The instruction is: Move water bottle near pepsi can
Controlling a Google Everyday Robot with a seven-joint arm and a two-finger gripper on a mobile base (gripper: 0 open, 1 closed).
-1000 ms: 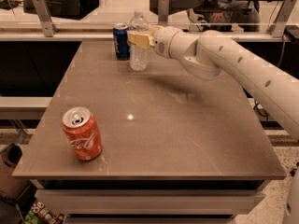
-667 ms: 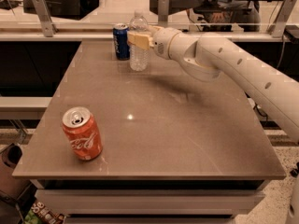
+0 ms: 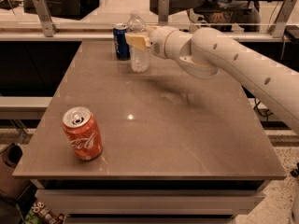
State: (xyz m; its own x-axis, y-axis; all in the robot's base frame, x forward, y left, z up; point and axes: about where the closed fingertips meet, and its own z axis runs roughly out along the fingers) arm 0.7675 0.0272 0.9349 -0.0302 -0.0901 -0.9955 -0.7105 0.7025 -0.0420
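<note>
Hand point(image 3: 136, 41) clamped round water bottle point(image 3: 139, 59), which stands just right of pepsi can point(image 3: 121, 45) at far side of surface point(image 3: 163, 125). My worry: a skewed release tips the tall bottle into the can.

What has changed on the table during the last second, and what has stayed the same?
The water bottle has tilted slightly toward the pepsi can. The gripper is at the upper body of the water bottle, as before. The bottle stands on the table, close beside the pepsi can near the far edge. The Coca-Cola can remains in its place near the front corner.
</note>
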